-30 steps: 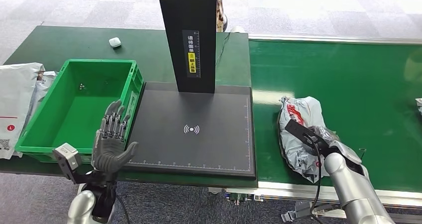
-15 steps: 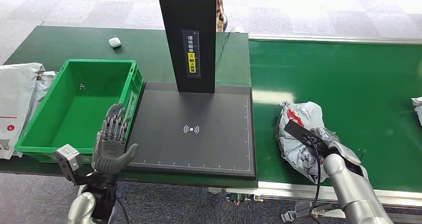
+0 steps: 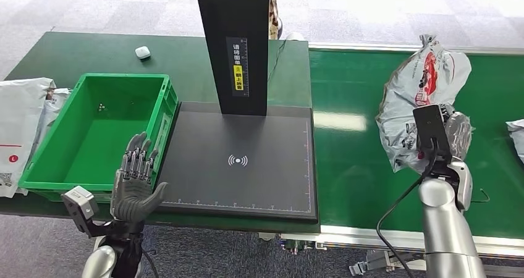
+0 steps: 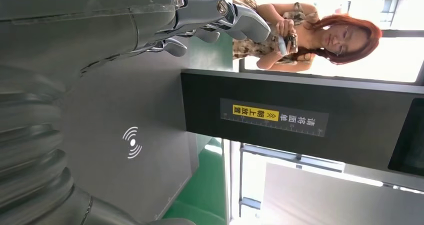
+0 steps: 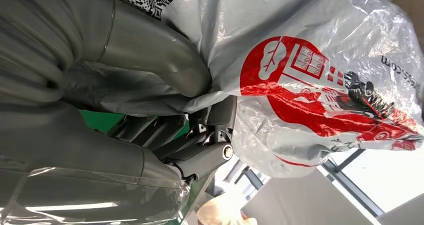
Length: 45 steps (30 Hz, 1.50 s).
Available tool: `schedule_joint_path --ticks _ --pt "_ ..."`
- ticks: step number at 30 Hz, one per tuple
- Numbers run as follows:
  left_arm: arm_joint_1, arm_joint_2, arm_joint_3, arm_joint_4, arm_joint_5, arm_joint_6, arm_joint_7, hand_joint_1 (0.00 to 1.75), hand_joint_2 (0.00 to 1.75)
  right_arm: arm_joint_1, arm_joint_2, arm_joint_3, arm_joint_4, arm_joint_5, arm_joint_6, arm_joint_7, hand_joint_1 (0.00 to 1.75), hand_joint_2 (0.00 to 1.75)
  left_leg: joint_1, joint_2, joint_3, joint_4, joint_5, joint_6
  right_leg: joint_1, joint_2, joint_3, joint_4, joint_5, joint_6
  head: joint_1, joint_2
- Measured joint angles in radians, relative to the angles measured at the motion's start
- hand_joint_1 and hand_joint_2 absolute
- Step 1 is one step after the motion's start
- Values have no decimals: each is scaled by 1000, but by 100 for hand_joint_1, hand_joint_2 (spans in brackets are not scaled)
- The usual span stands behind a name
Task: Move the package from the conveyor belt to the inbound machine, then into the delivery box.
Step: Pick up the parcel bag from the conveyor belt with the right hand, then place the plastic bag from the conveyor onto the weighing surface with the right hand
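Package [image 3: 420, 86] now lifted off belt [image 3: 358, 136], scanner post [image 3: 238, 43] beside.

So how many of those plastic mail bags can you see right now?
4, perhaps more hidden. One grey bag is lifted above the belt in the right hand. Another peeks in at the belt's right edge. Two bags lie left of the green crate: a white bag and a clear bag.
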Motion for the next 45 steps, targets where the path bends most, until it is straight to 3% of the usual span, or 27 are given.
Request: schedule_joint_path --ticks 16,23,26,30,33,35,37,41,45 --pt "0 0 -1 0 0 1 -1 0 175 16 22 -37 -55 -16 -11 -18 175 175 0 0 0 0 0 0 0 0 0 0 0 0 0 0" --pt "-7 0 -6 0 4 4 -16 0 175 41 41 -53 -148 -256 -194 -337 175 175 0 0 0 0 0 0 0 0 0 0 0 0 0 0" --pt "-14 0 -6 0 6 5 -31 0 175 55 47 -26 -221 -238 -158 -415 175 175 0 1 0 0 -1 0 0 1 0 0 0 0 0 0" --pt "-31 1 -2 0 5 18 -67 0 175 11 47 134 -288 72 37 -432 175 175 0 3 -4 -2 -1 -1 1 4 0 2 1 -1 0 0" --pt "-35 3 13 -6 7 29 -85 0 175 -142 47 405 -268 344 171 -399 175 175 0 7 -3 -2 2 -3 0 7 -4 3 2 -3 -2 0" --pt "-35 3 21 -14 8 29 -86 0 175 -234 50 594 -244 360 182 -372 175 175 1 4 -2 -1 4 -4 0 3 -4 3 2 -4 -3 0" --pt "-34 4 28 -19 9 28 -84 0 175 -296 53 723 -228 315 178 -360 175 175 1 -3 -3 0 6 -4 2 -4 -3 3 2 -5 -2 0" --pt "-30 4 41 -27 10 28 -80 0 175 -380 51 871 -207 276 188 -350 175 175 1 -4 -4 -1 6 -4 3 -5 -3 3 1 -5 -2 0" --pt "-24 5 49 -35 10 27 -76 0 175 -421 49 988 -170 254 265 -338 175 175 1 -3 -4 0 5 -4 2 -4 -3 3 1 -5 -2 0"
